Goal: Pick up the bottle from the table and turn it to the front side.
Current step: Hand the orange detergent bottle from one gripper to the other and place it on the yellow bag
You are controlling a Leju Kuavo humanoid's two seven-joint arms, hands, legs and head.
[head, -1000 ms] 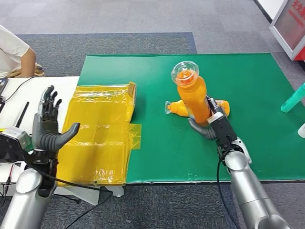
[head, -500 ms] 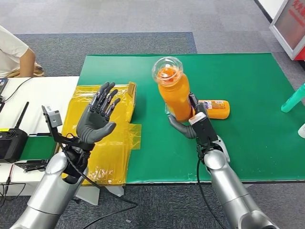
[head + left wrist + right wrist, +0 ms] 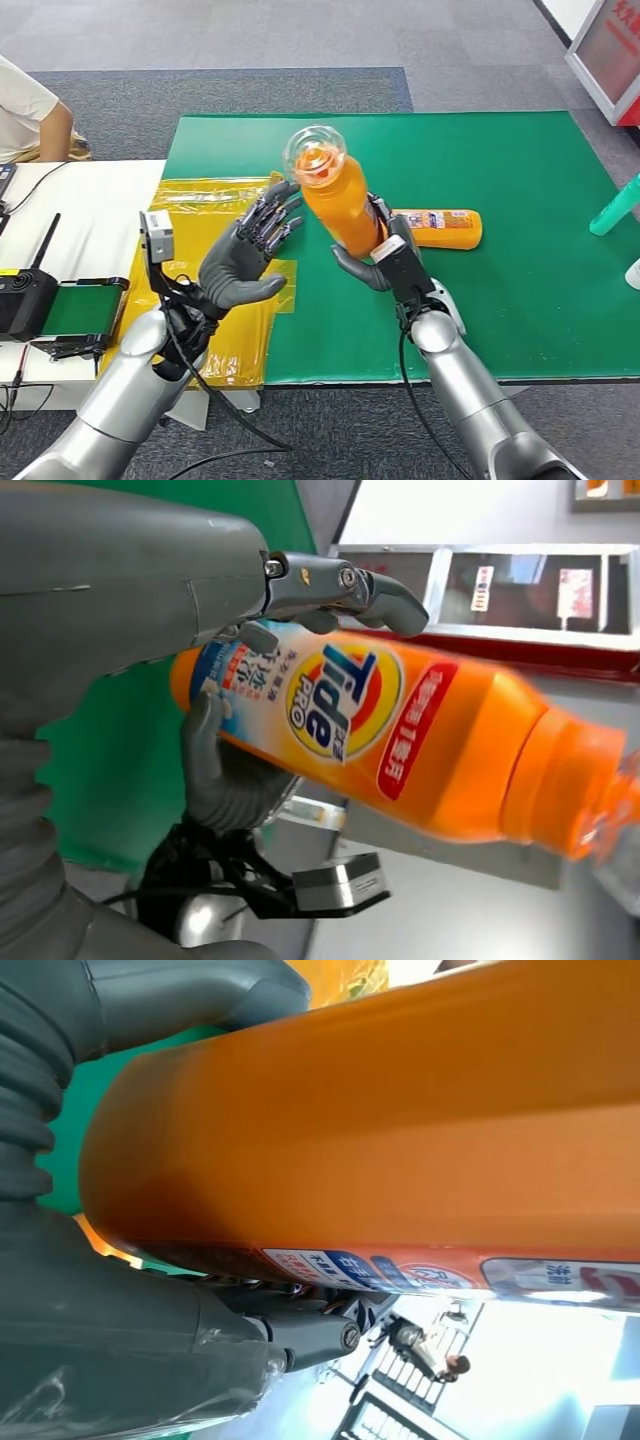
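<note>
Right hand [image 3: 381, 262] raised over green mat [image 3: 528, 300], fingers wrapped round lower body of orange Tide detergent bottle [image 3: 338, 196], tilted, clear cap end up and left. Left hand [image 3: 238, 265] lifted, palm up, fingers spread, holding nothing, just beside bottle. Second orange bottle [image 3: 438, 228] lies flat on mat behind. Glossy yellow taped box [image 3: 196, 240] left.

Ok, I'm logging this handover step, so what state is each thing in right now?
Tide detergent bottle: lifted off the table, tilted, clear cap toward the camera, gripped low on its body.
Right hand: holds the Tide detergent bottle.
Left hand: empty, fingers apart, palm up beside the bottle.
Second orange bottle: lying on its side on the green mat.
Yellow-taped box: flat on the table.
</note>
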